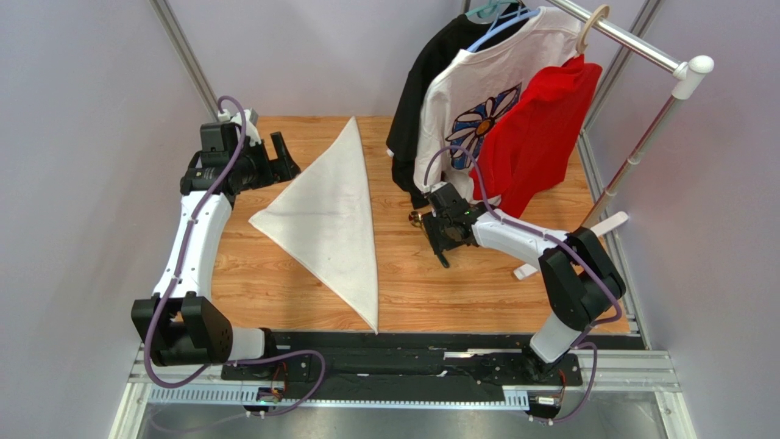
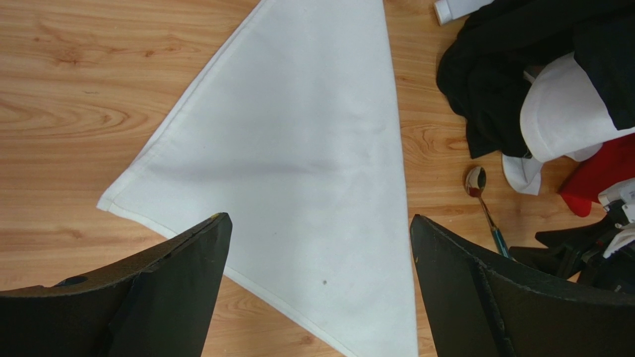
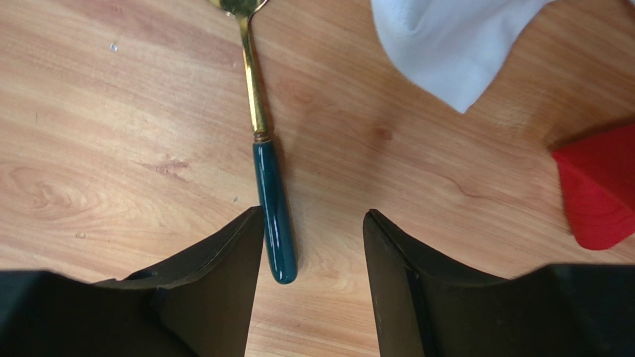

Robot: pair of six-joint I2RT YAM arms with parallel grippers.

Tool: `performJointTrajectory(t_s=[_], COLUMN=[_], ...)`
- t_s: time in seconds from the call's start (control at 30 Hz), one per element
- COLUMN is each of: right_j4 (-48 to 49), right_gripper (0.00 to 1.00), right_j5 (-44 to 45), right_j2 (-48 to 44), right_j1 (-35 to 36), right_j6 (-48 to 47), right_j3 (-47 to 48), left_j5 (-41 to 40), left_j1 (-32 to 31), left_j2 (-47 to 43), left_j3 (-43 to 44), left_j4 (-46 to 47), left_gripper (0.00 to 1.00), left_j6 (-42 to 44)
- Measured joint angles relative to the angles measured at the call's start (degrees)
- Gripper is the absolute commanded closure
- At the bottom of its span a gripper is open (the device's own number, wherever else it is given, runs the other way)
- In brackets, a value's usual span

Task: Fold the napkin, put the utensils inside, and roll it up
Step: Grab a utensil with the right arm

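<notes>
The napkin (image 1: pixel 330 219) (image 2: pixel 298 149) lies flat on the wooden table, folded into a long white triangle. To its right lies the spoon (image 1: pixel 415 218) (image 2: pixel 484 208) (image 3: pixel 268 193), with a gold bowl and a dark teal handle. My right gripper (image 1: pixel 435 233) (image 3: pixel 313 214) is low over the handle's end and open. The handle tip sits between the fingers, close against the left one, with a gap to the right one. My left gripper (image 1: pixel 279 157) (image 2: pixel 319 217) hovers wide open by the napkin's far left side, holding nothing.
A clothes rack (image 1: pixel 641 137) stands at the back right. On it hang a black shirt (image 1: pixel 421 91), a white T-shirt with a blue flower print (image 1: pixel 485 101) and a red shirt (image 1: pixel 540 137). Their hems (image 3: pixel 455 44) reach down near the spoon.
</notes>
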Motion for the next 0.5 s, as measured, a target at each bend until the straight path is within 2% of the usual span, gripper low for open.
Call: performJointTrajectory(t_s=[0.2,0.5], right_j4=[1.9,2.4], right_gripper=[0.45,0.49], right_j5=[-3.9,-4.9], right_j2=[1.2,2.8], right_j1=[0.0,0.0], right_j6=[-0.7,-0.7], right_j3=[-1.6,-1.6], left_j5=[-0.3,-0.5], left_j1=[0.1,0.8], left_j2=[0.0,0.0], left_j3=[-0.1,-0.1], left_j4=[0.0,0.0], left_gripper=[0.01,0.01], left_j6=[0.0,0.0])
